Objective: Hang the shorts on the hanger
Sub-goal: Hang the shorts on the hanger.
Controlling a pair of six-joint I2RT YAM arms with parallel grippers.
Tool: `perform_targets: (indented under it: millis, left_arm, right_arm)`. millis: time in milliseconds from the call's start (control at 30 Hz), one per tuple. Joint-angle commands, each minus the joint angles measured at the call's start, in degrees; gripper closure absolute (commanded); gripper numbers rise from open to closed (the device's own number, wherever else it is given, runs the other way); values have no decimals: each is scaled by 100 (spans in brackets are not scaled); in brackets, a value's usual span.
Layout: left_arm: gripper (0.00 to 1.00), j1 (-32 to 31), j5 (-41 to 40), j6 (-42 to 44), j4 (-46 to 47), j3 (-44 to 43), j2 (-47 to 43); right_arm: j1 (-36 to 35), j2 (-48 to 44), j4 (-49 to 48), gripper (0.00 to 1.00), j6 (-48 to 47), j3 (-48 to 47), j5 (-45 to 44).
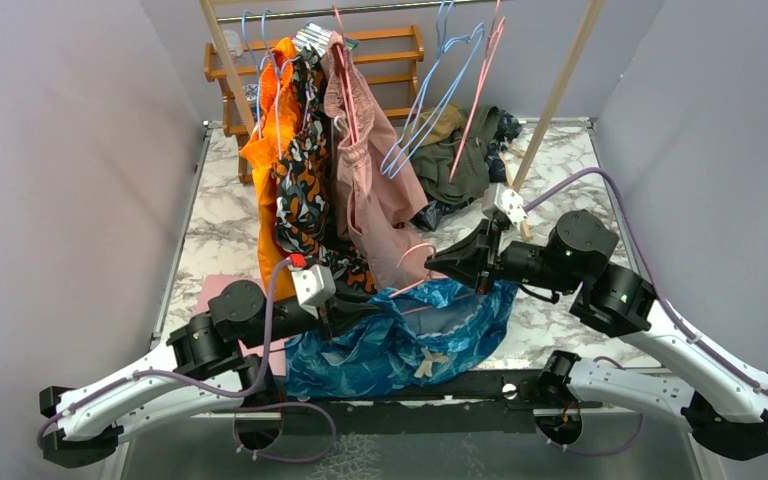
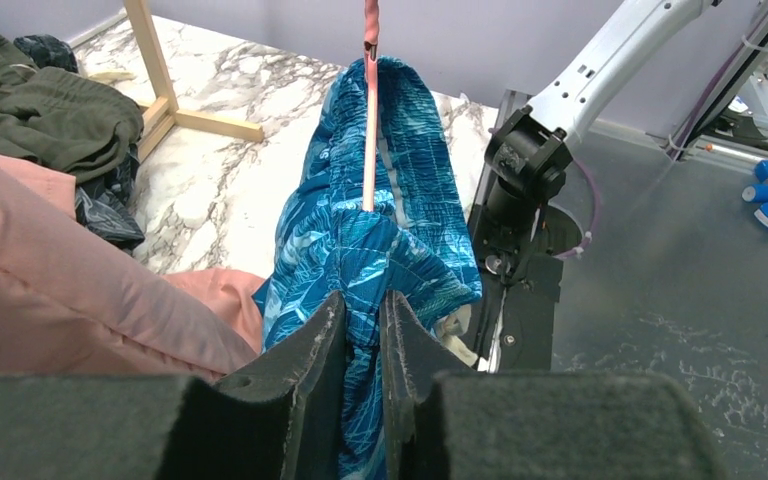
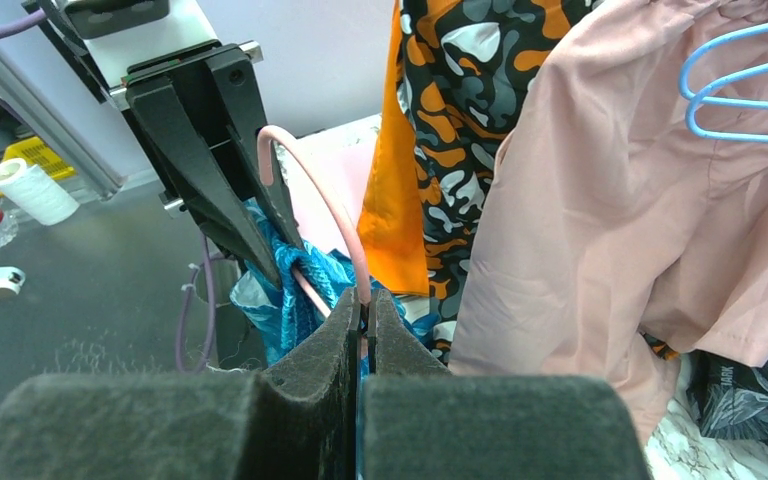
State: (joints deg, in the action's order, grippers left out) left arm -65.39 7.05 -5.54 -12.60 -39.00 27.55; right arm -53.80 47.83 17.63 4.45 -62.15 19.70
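Observation:
The teal-blue leaf-print shorts [image 1: 410, 340] hang bunched between my two arms near the table's front edge. The thin pink hanger [image 3: 322, 195] runs into the waistband, and in the left wrist view its bar [image 2: 370, 120] slants down into the fabric [image 2: 400, 130]. My right gripper [image 3: 365, 300] is shut on the hanger wire, above and right of the shorts [image 1: 438, 262]. A gathered fold of the shorts [image 3: 305, 290] fills the narrow gap of my left gripper [image 2: 365, 305], which is shut on it at the left end [image 1: 360, 312].
Behind, a wooden rack [image 1: 555, 100] carries orange-black patterned shorts [image 1: 300, 180], dusty-pink shorts [image 1: 375, 180] and light blue hangers [image 1: 430, 110]. An olive clothes pile [image 1: 465, 155] lies at the back right on the marble table [image 1: 220, 230]. The hung clothes crowd close to both grippers.

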Motion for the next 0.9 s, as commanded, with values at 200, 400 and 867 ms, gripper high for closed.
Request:
perform_targets:
  millis: [200, 400, 867]
  left_arm:
    - [77, -3, -366, -9, -133, -183, -416]
    - [77, -4, -439, 32, -468, -327, -490]
    - [79, -7, -456, 224, -1196, -945, -404]
  right_arm:
    - [-25, -169, 3, 99, -105, 28, -299]
    - [-25, -271, 115, 99, -152, -82, -455]
    - [-25, -356, 309, 99, -155, -735, -397]
